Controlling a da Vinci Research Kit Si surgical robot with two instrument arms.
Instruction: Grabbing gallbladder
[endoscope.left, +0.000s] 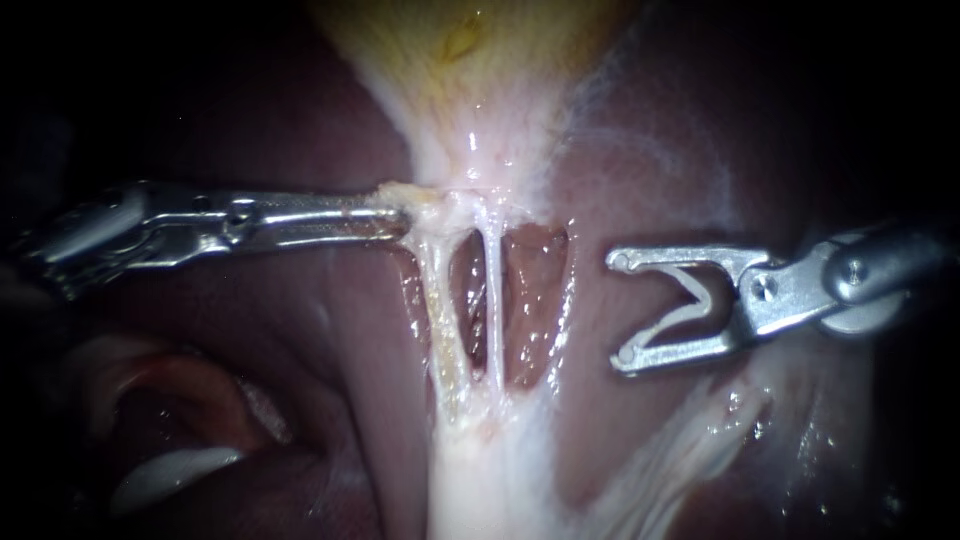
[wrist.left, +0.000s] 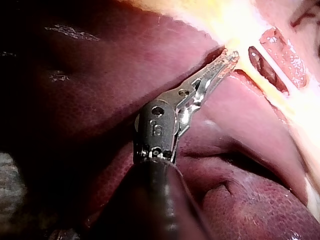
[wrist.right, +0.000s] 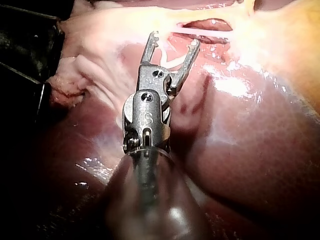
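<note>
Tightly, left instrument (endoscope.left: 403, 215) jaws together on gallbladder (endoscope.left: 470, 70) neck; right instrument (endoscope.left: 623, 308) jaws wide, holding a clip (endoscope.left: 700, 297).

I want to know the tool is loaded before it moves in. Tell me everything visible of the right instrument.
The right instrument is shiny metal: a shaft entering from the right, a riveted joint, then two slim jaws spread in a wide fork. A pale V-shaped clip sits between them, touching both. It lies level above the liver, jaws pointing at the two tubes but short of them.
</note>
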